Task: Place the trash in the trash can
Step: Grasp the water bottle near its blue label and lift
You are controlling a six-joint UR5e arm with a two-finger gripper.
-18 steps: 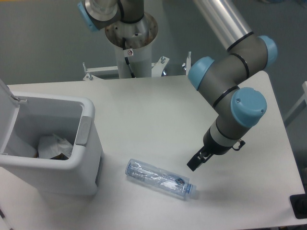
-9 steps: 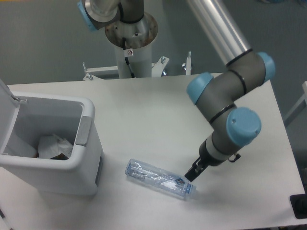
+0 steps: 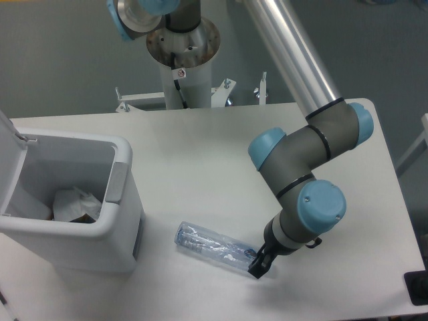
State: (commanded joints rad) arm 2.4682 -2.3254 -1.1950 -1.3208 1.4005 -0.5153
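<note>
Lower and further left than half a second ago: gripper (image 3: 258, 266) now down at the cap end of the bottle (image 3: 212, 246), covering the cap, where before it hung just above and to the right. Wrist bent steeply down toward the table (image 3: 200, 147), forearm slanting in from the upper middle; fingers dark and too small to tell whether apart or closed on the bottle. Bottle lying unmoved right of the open bin (image 3: 117, 221), crumpled plastic inside.
</note>
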